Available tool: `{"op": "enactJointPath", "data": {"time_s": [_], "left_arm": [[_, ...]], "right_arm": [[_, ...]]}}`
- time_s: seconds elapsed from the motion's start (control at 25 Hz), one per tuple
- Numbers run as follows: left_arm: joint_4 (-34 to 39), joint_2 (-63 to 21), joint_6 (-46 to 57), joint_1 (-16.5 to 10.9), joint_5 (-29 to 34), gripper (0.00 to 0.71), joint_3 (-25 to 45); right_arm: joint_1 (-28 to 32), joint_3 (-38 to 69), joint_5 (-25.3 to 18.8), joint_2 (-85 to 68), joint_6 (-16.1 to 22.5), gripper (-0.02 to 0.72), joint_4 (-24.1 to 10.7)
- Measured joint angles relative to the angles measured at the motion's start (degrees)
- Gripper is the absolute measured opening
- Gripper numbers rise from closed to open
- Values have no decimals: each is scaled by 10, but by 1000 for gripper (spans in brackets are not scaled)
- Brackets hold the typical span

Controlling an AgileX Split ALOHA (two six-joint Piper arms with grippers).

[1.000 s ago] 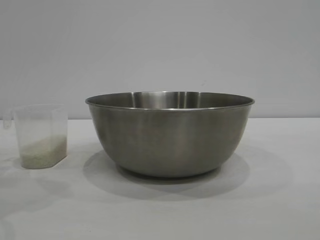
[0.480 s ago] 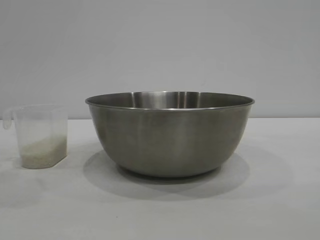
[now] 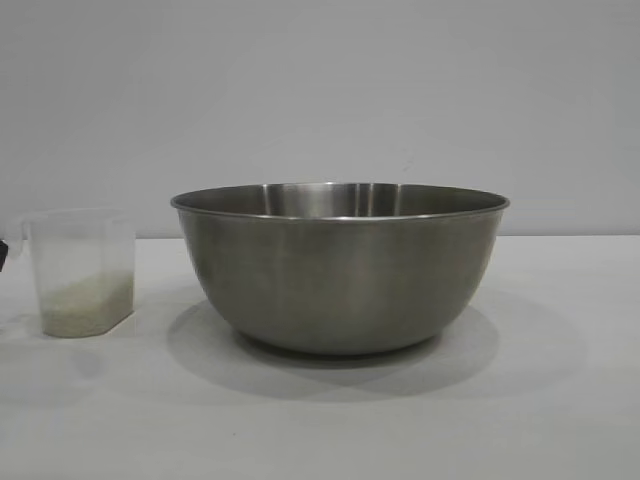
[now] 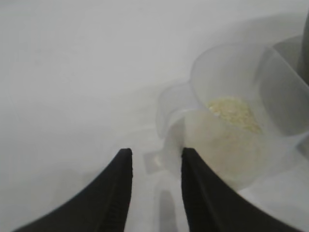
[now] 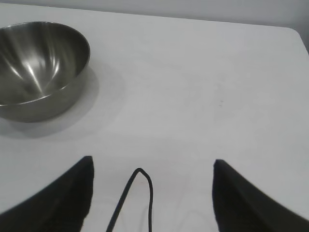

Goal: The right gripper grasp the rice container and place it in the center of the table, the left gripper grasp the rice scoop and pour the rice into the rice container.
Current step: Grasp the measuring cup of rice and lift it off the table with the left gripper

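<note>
My left claw (image 4: pixel 153 166) near cup (image 4: pixel 231 130), fingers part open, straddling nothing yet; cup handle just ahead, not gripped. My right claw (image 5: pixel 152 166) wide open, empty, well back from bowl (image 3: pixel 340 265). Bowl sits mid desk (image 3: pixel 560 400): first step looks done. Cup stands left of bowl, apart, rice (image 3: pixel 85 305) in its bottom. Left: grip, lift, pour. Hidden: both arms in outside view, bar dark sliver at left edge; bowl floor there too.

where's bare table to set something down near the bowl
Bare table lies right of the rice container and in front of it. The left side is crowded: the rice scoop stands there with the left gripper at its handle.
</note>
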State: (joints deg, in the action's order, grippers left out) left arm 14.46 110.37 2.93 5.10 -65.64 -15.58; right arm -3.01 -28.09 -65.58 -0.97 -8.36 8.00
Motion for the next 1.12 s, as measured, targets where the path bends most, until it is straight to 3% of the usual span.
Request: {"op": "enactJointPath", "data": {"time_s": [1.12], "left_arm": [[26, 83, 41, 0, -3, 202, -103]], "right_arm": [[0, 0, 0, 0, 0, 445, 0]]}}
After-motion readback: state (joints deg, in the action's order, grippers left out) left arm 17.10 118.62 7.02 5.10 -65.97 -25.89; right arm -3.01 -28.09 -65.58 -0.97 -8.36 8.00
